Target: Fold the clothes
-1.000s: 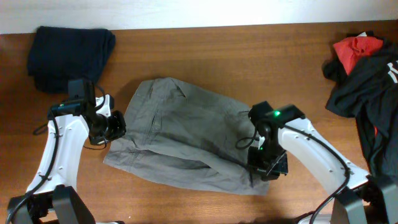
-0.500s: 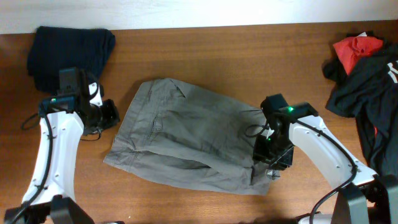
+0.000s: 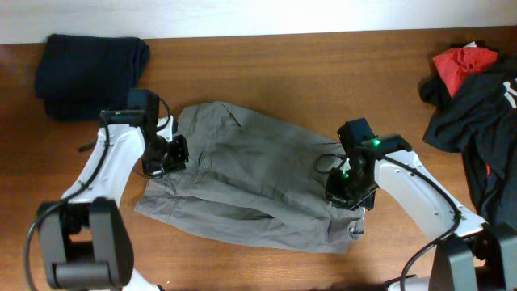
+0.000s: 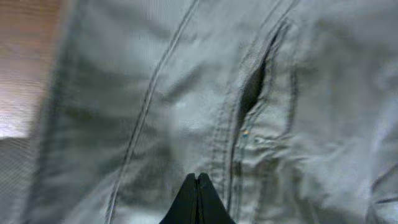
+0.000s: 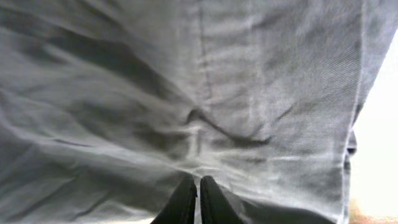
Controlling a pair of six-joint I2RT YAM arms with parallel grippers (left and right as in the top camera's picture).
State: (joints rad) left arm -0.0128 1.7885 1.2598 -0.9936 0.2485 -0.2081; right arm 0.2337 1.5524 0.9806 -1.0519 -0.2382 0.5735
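The clothes (image 3: 242, 178), a grey-olive trouser-like garment, lie crumpled flat in the middle of the wooden table. My left gripper (image 3: 171, 153) is over their left edge. In the left wrist view its tips (image 4: 197, 177) are pressed together, shut, above the fabric beside a pocket slit (image 4: 252, 93). My right gripper (image 3: 339, 194) is over the garment's right edge. In the right wrist view its tips (image 5: 198, 180) are nearly together where the cloth (image 5: 199, 93) puckers into a small ridge, held above the fabric.
A dark navy garment (image 3: 89, 69) lies folded at the back left corner. A heap of red and black garments (image 3: 477, 89) fills the right edge. Bare wood (image 3: 323, 73) shows behind the clothes.
My left arm swung right from the bare table onto the garment's left edge and its jaws closed. My right gripper shifted slightly up over the right edge and closed above the cloth.
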